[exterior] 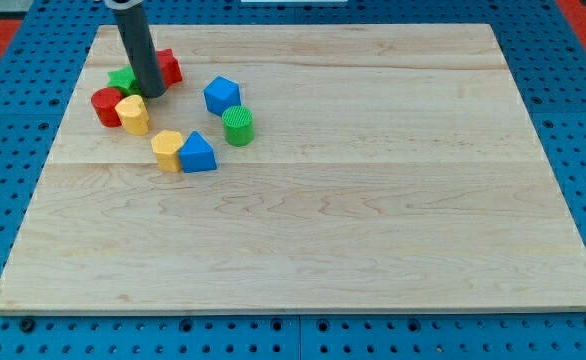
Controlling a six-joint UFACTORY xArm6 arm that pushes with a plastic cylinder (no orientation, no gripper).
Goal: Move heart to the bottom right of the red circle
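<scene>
So the big pale wooden table top has everything bunched in its top left corner. My tip has no jaws, it's just a dark rod, touching down between the green star block and a red block, shape hidden. Below sit the red circle block and yellow heart block, touching, heart on its right. Toward the middle: blue pentagon-ish block, blue triangle block, yellow block, green cylinder block.
</scene>
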